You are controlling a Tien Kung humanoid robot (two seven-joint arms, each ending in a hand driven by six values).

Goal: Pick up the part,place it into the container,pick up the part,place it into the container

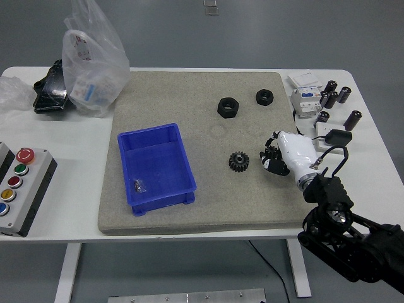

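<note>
Head view of the white table (379,151) with a grey mat (189,113). The right hand (284,154), white-shelled on a black arm, hovers just right of the black gear (239,161), which lies on the mat near its middle and is apart from the fingers (270,159). The fingers are curled downward; they hold a second small black gear. The left hand is not in view. The blue container (158,167) sits left of the gear, well apart from it, and holds one small metallic item (139,185) near its near-left corner. Two black hex nuts (228,107) (264,96) rest at the far side of the mat. Judged from this layout, no gear has yet reached the container: the first pick appears to be under way, with the carry leftward, the release and the whole second cycle remaining.
</note>
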